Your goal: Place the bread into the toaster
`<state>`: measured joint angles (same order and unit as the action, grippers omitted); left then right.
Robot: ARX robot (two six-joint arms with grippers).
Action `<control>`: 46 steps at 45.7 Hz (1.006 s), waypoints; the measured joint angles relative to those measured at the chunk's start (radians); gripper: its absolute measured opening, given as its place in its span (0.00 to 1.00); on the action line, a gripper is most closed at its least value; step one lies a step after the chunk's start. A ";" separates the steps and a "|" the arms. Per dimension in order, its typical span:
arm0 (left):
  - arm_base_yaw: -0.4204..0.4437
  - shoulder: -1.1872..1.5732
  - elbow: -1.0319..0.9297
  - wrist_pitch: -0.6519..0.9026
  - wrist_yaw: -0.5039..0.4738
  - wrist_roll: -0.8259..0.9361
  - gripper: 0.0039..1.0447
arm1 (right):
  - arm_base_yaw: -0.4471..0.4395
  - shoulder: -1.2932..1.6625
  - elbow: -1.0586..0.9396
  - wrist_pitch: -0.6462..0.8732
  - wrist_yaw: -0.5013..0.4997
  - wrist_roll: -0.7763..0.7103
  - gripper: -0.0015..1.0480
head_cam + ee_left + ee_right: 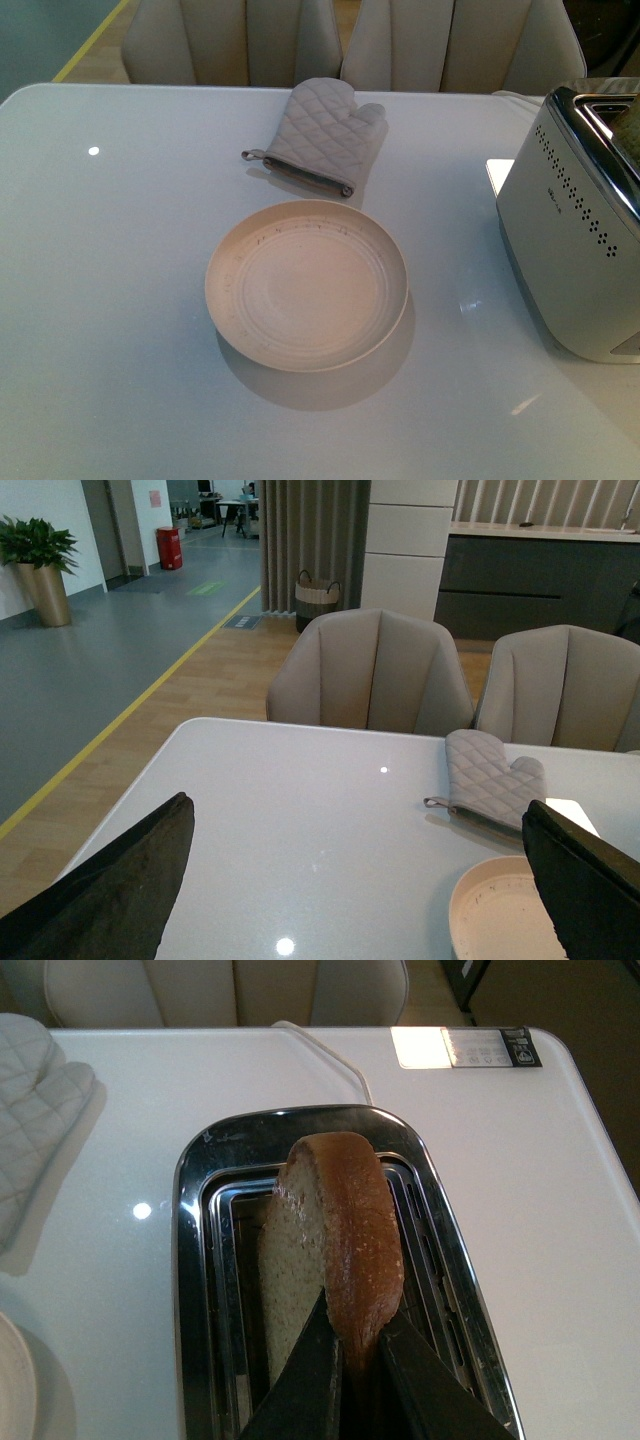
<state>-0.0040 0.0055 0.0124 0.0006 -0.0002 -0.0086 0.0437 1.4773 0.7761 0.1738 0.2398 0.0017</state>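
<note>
My right gripper (355,1345) is shut on the bread (325,1235), a tan slice with a golden-brown crust, held upright right over the toaster's chrome slotted top (200,1260). Its lower part hangs over the slots, tilted a little. In the front view the white toaster (575,255) with rows of dark dots stands at the table's right edge; the right gripper does not show there. My left gripper (365,880) is open and empty above the table's left part, its black fingers (110,900) wide apart.
A round cream plate (307,283) sits mid-table, a quilted grey oven mitt (320,135) behind it. A white cord (330,1055) runs from the toaster to the back edge. Beige chairs (235,40) stand behind the table.
</note>
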 joint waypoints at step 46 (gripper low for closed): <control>0.000 0.000 0.000 0.000 0.000 0.000 0.94 | -0.040 -0.600 -0.469 0.373 -0.240 0.005 0.40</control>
<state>-0.0040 0.0055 0.0124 0.0006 -0.0006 -0.0086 0.0032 0.8772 0.3073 0.5472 0.0002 0.0067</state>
